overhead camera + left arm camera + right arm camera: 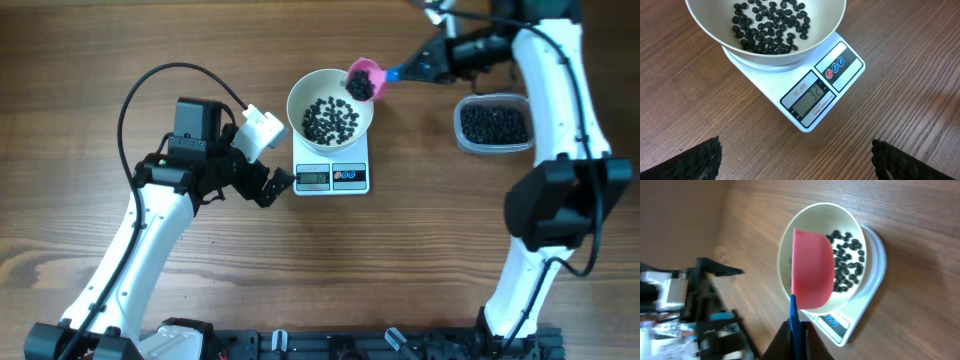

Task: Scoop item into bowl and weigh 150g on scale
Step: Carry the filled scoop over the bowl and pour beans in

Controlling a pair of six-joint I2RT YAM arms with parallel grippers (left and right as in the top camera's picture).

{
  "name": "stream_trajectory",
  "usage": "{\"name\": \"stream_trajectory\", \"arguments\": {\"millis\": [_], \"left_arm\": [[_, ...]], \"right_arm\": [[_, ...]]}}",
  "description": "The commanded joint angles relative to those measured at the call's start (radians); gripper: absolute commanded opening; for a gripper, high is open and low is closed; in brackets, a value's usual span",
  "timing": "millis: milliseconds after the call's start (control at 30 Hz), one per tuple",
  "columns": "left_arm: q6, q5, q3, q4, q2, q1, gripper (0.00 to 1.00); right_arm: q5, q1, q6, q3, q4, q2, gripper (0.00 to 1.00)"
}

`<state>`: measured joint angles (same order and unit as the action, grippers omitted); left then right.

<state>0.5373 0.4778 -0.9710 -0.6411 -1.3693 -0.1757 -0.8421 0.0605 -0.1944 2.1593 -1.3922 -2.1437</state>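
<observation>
Wood-grain table (420,260) fills all three of my views. My right gripper (418,68) is clenched on the blue handle of a pink scoop (363,80). The scoop's cup has black beans in it and hangs over the far right rim of the white bowl (303,92). From the right wrist camera I see only the cup's pink underside, which covers part of the bowl's opening, with the handle running back between my fingers.

More black beans (330,120) lie in a loose scatter across the bottom of the bowl. The bowl stands on the scale (332,178), whose display and three buttons face the near edge. Through the left wrist camera the display looks like it reads 32, seen at an angle.

My left gripper (266,162) is spread wide and holds nothing. It sits just left of the scale, apart from it, with both fingertips low in its own view.

To the right of the bowl, and apart from it, a clear tub (461,125) holds a dark heap of the same beans. From overhead, the right arm's white link overlaps the tub's right edge.
</observation>
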Motion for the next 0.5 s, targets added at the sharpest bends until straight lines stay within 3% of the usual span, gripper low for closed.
{"name": "stream_trajectory", "arguments": {"millis": [0, 267, 467], "left_arm": [[0.005, 0.019, 0.004, 0.0, -0.002, 0.003, 1.0], [0.005, 0.019, 0.004, 0.0, -0.002, 0.003, 1.0], [0.005, 0.019, 0.004, 0.0, -0.002, 0.003, 1.0]], "right_arm": [[0.293, 0.1, 0.093, 0.071, 0.023, -0.012, 0.04], [0.894, 0.353, 0.035, 0.135, 0.065, -0.001, 0.04], [1.038, 0.453, -0.016, 0.135, 0.078, -0.001, 0.04]]}}
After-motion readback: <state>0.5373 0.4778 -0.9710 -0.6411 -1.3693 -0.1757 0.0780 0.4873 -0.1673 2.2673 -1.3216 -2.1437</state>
